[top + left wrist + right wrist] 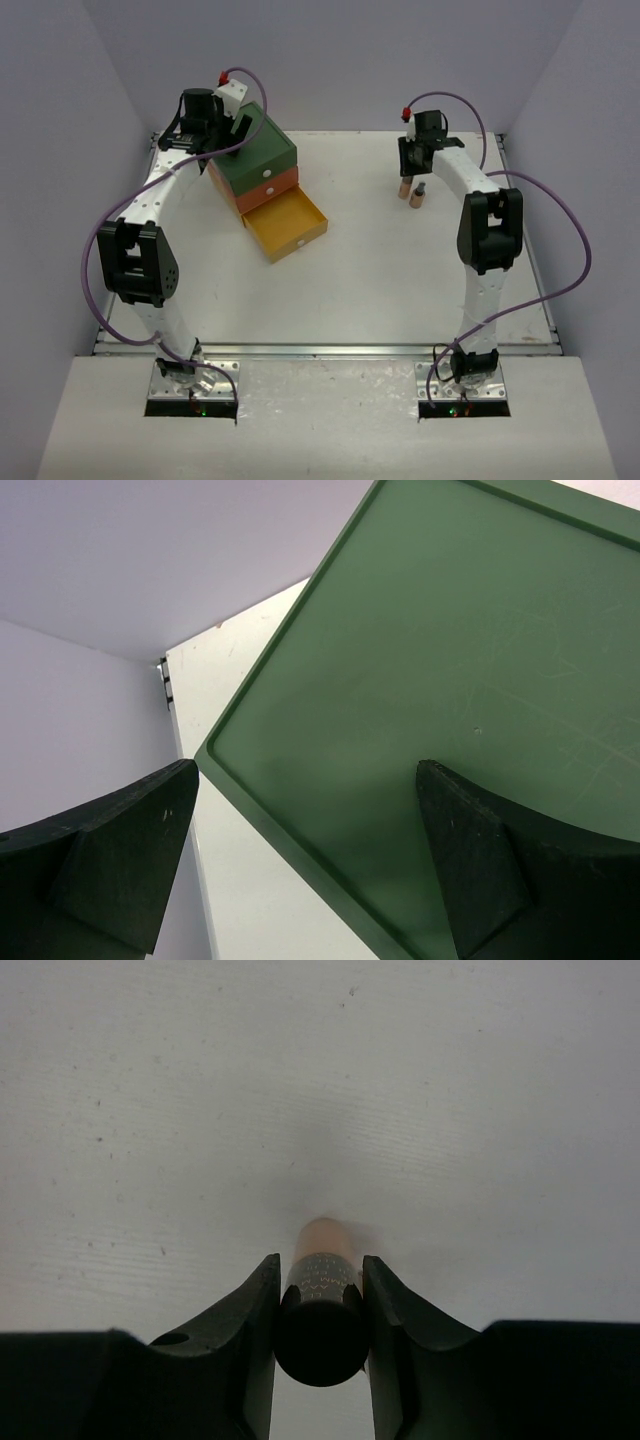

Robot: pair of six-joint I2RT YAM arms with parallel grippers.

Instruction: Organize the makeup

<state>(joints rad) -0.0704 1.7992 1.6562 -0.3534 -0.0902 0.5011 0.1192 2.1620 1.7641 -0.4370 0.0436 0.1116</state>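
Observation:
My right gripper [405,172] is at the far right of the table, pointing down. Its jaws are shut on a slim tan tube with a dark cap [320,1305], which stands upright on the table [403,188]. In the right wrist view the gripper [320,1268] clamps the tube just under its cap. A second small dark-capped tube [418,192] stands just right of it. My left gripper [238,128] is open and empty over the back corner of the green chest top [450,650]; its fingers [120,860] are spread wide. No palettes are in view.
The drawer chest [255,150] stands at the far left, with a green top and an orange drawer [268,190] shut. Its yellow bottom drawer [288,228] is pulled out and looks empty. Grey walls [60,120] enclose the white table on three sides.

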